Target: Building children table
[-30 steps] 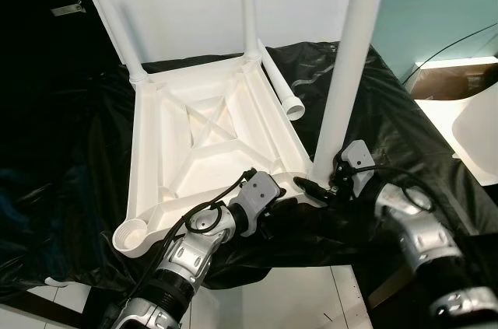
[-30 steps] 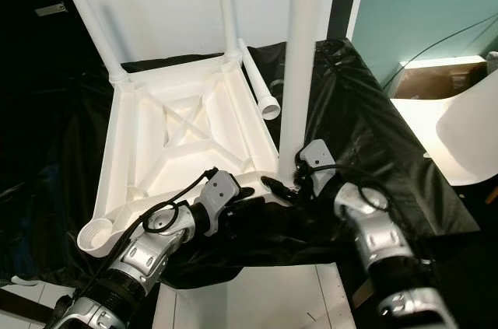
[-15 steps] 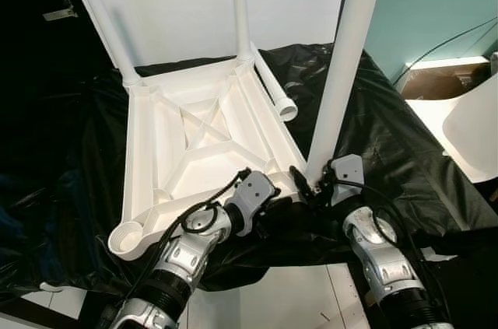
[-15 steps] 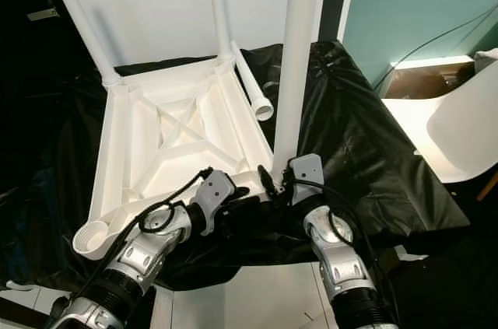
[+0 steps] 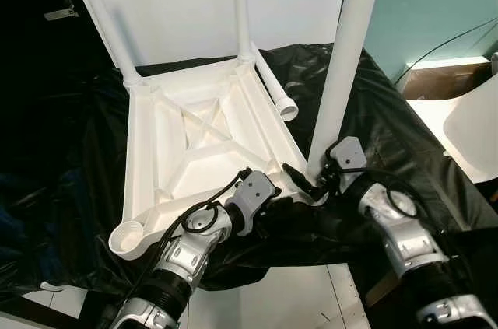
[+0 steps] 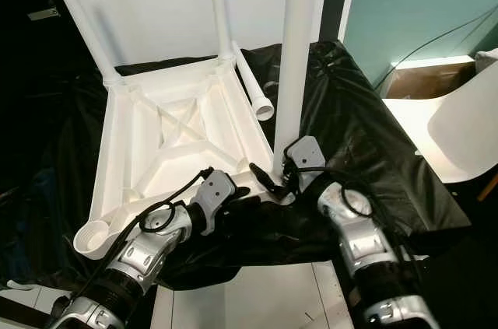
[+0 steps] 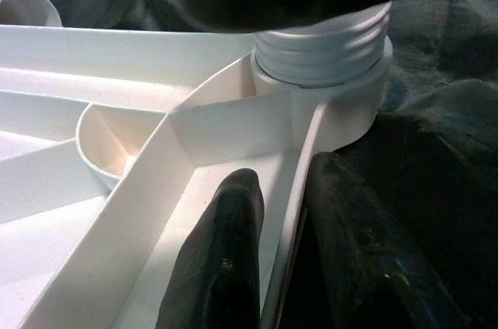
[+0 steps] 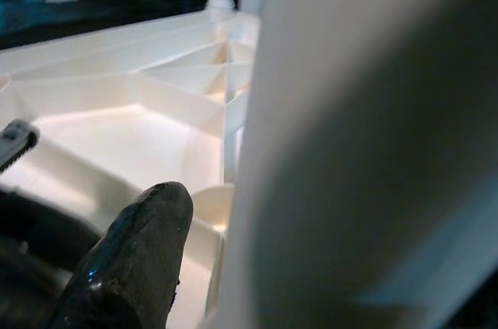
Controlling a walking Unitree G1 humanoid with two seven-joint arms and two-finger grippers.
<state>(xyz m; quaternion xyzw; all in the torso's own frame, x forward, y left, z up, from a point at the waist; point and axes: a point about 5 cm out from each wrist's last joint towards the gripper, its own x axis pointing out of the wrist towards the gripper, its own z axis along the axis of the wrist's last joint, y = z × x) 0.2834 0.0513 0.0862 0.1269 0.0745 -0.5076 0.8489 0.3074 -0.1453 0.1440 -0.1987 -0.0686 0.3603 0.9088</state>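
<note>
The white plastic tabletop point(image 5: 194, 150) lies upside down on a black plastic sheet point(image 5: 373, 127), its ribbed underside facing up at me. Two legs already stand in the far corner sockets, the far-left leg point(image 5: 101, 18) and the far-right leg point(image 5: 241, 2). A loose leg point(image 5: 276, 92) lies on the sheet just beside the tabletop's right edge. The near-left socket point(image 5: 128, 234) is open.

My left gripper point(image 7: 284, 212) is pinched on the near rim point(image 7: 299, 166) of the tabletop, one finger point(image 7: 226, 259) inside the rim wall and the other outside, just beside the near-right corner socket point(image 7: 327, 92).

My right gripper point(image 5: 307, 181) is open around the base of the tall white leg point(image 5: 346, 49), which stands nearly upright with its threaded end point(image 7: 323, 41) seated in that socket. In the right wrist view one finger point(image 8: 136, 251) lies to the left of the leg, with a gap between them.

A white chair seat point(image 6: 467, 127) sits off to my right, well apart from the tabletop.
</note>
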